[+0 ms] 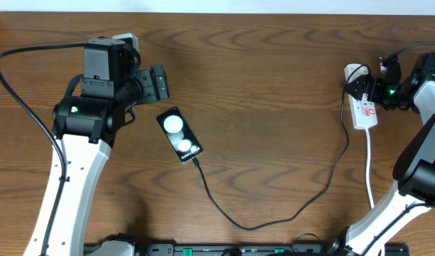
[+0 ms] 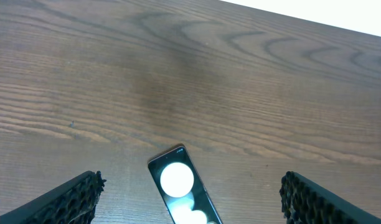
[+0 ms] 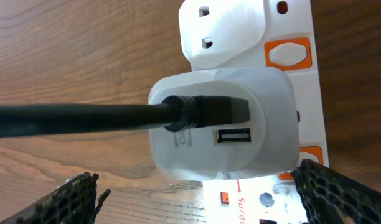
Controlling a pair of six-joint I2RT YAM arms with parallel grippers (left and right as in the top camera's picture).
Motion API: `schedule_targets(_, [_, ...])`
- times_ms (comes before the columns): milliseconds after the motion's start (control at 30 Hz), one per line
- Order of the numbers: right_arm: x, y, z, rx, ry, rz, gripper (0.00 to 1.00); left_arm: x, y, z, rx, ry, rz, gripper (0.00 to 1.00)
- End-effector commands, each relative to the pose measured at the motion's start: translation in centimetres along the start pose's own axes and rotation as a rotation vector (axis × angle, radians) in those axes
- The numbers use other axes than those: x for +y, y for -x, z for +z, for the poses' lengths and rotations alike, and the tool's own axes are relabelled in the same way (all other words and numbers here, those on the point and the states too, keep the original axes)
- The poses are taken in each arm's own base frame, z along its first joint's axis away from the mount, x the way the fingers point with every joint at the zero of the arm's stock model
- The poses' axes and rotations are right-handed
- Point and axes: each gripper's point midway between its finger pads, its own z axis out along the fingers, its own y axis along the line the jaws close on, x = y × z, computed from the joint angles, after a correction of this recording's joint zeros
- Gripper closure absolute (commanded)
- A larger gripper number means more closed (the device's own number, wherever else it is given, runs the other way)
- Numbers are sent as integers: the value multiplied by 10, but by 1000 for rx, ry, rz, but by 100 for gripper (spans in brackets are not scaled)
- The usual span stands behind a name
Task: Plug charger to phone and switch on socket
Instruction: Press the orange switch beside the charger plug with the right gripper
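The black phone [image 1: 180,134] lies on the table with white circles on its screen. It also shows in the left wrist view [image 2: 184,205]. The thin black charger cable [image 1: 274,220] meets the phone's near end and loops right to a white adapter [image 3: 221,124] on the white socket strip [image 1: 364,112]. My left gripper [image 1: 159,82] is open and empty, just behind the phone [image 2: 190,180]. My right gripper [image 1: 368,89] is open at the strip's far end, its fingers either side of the adapter [image 3: 195,174]. An orange switch [image 3: 289,53] sits beside the adapter.
The strip's white cord [image 1: 369,171] runs toward the front edge by the right arm's base. A thick black robot cable [image 1: 18,85] arcs along the left side. An empty white socket [image 3: 221,28] sits on the strip behind the adapter.
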Motion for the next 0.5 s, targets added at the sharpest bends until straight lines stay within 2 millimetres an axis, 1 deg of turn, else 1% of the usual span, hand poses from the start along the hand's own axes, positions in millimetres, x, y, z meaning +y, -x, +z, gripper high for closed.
schedule_targets(0, [6, -18, 12, 50, 54, 55, 1, 5, 0, 0, -2, 18, 4, 7])
schedule_targets(200, [10, -19, 12, 51, 74, 56, 1, 5, 0, 0, -2, 18, 4, 7])
schedule_targets(467, [18, -18, 18, 56, 80, 33, 1, 5, 0, 0, -2, 18, 4, 7])
